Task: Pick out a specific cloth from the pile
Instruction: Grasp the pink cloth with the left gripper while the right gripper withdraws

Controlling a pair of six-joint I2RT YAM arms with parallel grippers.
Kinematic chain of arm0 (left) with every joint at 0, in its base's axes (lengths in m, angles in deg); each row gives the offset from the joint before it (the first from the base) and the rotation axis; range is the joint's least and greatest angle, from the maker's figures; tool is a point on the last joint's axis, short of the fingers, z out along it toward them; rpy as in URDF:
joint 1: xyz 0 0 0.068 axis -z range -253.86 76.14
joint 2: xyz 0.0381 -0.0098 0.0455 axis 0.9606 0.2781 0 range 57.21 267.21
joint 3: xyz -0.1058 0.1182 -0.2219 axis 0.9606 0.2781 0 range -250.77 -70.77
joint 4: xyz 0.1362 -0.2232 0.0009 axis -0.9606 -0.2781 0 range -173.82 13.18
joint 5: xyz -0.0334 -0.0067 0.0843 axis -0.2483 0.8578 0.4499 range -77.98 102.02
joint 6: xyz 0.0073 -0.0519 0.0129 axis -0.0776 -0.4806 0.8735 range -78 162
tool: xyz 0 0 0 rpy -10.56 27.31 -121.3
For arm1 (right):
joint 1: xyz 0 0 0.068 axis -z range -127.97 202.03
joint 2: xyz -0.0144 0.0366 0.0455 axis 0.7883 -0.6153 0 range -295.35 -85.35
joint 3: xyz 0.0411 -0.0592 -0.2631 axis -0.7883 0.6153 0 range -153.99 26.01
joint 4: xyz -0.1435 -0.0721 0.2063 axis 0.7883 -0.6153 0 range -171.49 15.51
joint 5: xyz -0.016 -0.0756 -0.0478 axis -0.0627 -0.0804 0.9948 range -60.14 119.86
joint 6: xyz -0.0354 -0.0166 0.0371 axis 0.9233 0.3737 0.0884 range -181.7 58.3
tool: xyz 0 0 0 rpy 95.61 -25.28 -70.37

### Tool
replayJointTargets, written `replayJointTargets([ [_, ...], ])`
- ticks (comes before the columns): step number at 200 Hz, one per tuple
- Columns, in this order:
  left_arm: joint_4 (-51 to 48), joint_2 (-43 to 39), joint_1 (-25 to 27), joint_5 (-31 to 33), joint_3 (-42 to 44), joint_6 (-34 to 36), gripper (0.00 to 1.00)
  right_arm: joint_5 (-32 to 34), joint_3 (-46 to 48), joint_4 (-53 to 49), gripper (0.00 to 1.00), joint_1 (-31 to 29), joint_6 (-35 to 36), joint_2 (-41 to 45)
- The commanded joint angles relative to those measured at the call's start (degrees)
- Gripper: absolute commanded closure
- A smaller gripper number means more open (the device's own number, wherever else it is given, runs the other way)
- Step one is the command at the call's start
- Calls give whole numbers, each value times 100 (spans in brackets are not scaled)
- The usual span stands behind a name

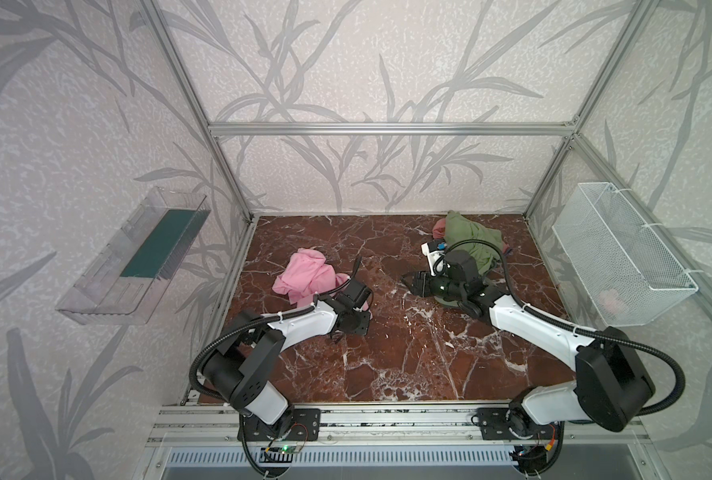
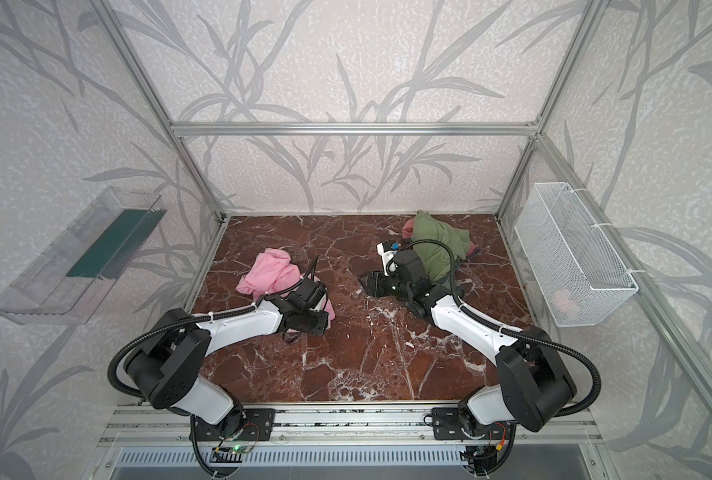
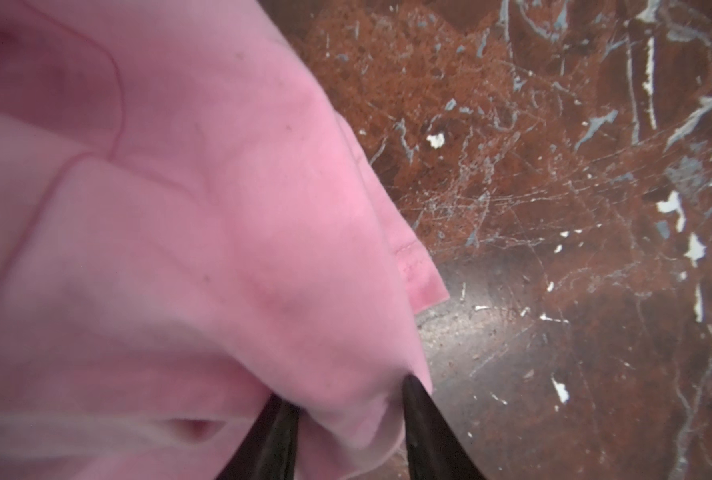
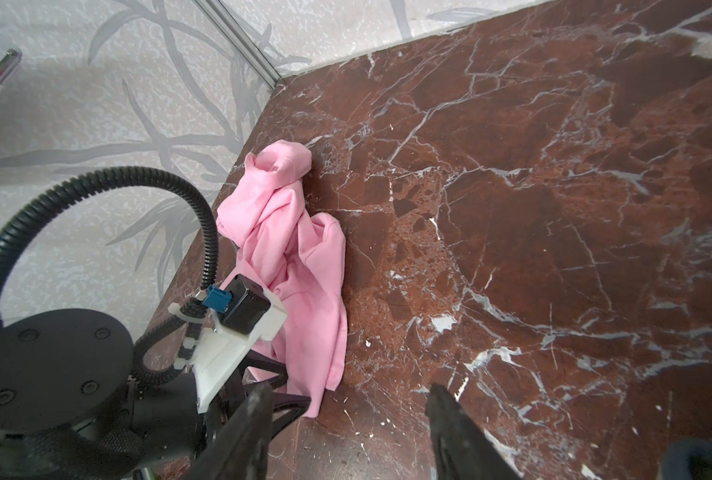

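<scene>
Look at both top views: the cloth (image 1: 304, 274) lies left of centre on the surface (image 1: 408, 365), crumpled and alone. The pile (image 1: 470, 241) sits well apart from it at the upper right of the surface, olive green on top with salmon-red peeking out behind. So the sorting-out part looks done to me; no other garment touches the pink one.

Now your left gripper (image 3: 346, 390) is at the near edge of the cloth. In the left wrist view a fold of pink fabric bulges between the two dark fingertips (image 3: 416, 415), with the jaws fairly narrow around it. Whether they have truly bitten down I cannot tell from here.

Your right gripper (image 4: 348, 390) stands wide and empty — nothing but bare marble between its fingers. In a top view it hovers well up near the middle of the surface, just in front of the pile, pointing toward the cloth.

What's left, as I judge it, is a firm pinch on that fold and then a clean lift. Watch that the fold doesn't slip out — it looks thick and loose.
</scene>
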Motion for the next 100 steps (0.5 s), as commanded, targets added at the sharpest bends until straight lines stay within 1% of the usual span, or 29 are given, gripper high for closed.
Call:
replayJointTargets([
  [1,-283,122,43,142,-53,-46,66,-86,125,131,40,118,-91,226],
  [24,-282,129,51,238,-57,-32,77,-151,227,229,40,203,-137,246],
  [42,-321,157,54,248,-113,-62,90,-167,261,225,40,235,-155,235],
  [60,-353,125,75,239,-148,-60,100,-168,296,249,40,261,-155,238],
  [100,-442,-257,194,139,-347,-156,100,-173,358,264,40,336,-199,260],
])
